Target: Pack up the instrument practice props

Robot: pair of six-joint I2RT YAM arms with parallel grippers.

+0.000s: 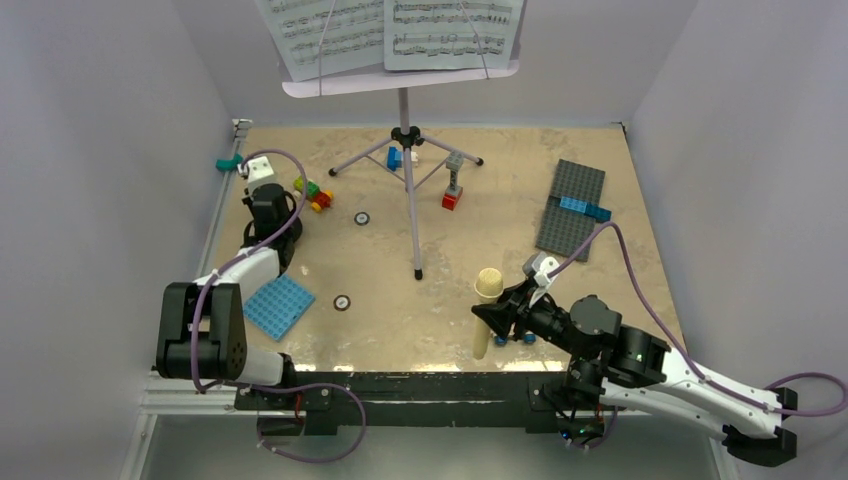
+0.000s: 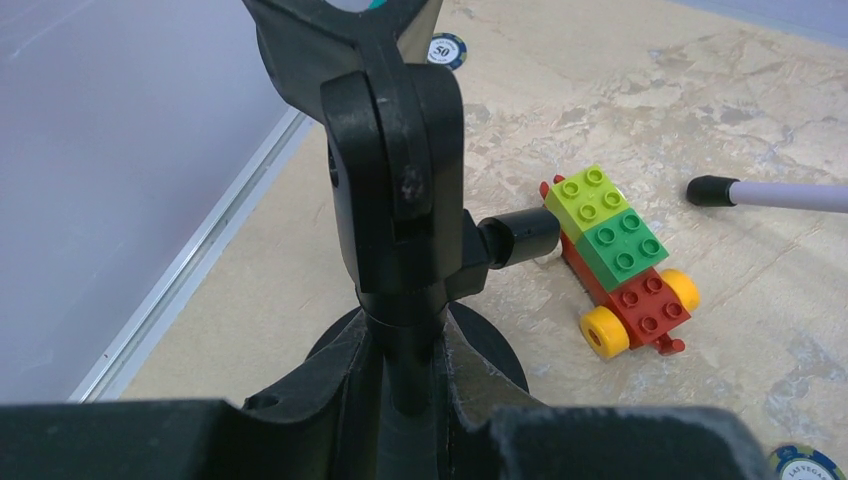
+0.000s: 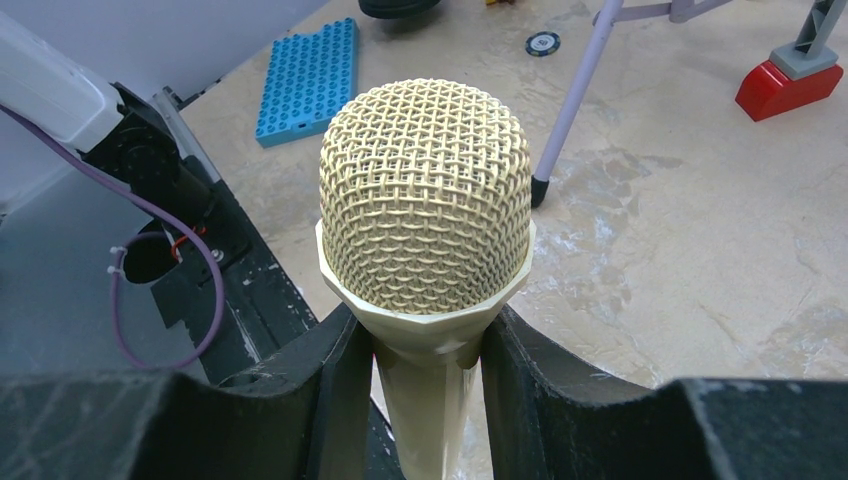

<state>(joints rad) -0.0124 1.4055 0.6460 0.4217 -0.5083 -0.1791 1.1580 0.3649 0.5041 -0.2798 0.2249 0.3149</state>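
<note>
Shows the left gripper (image 2: 400, 390) clamped on the post of the black mic stand (image 2: 395, 170) at far left, upright just beside a brick car (image 2: 620, 265). Shows the right gripper (image 3: 425, 370) closed on the cream microphone (image 3: 425, 215) — upright, near edge, right of centre. Places the lilac music stand (image 1: 407, 150), bearing sheet-music pages (image 1: 330, 35), at far centre — untouched.

The top view overlooks the whole surface (image 1: 500, 200) from 6 o'clock. Wrist views sit close behind the left hand (image 2: 405, 370), facing 12 o'clock, and the right hand (image 3: 425, 350), facing 10 o'clock. Both show parts of that same surface.
</note>
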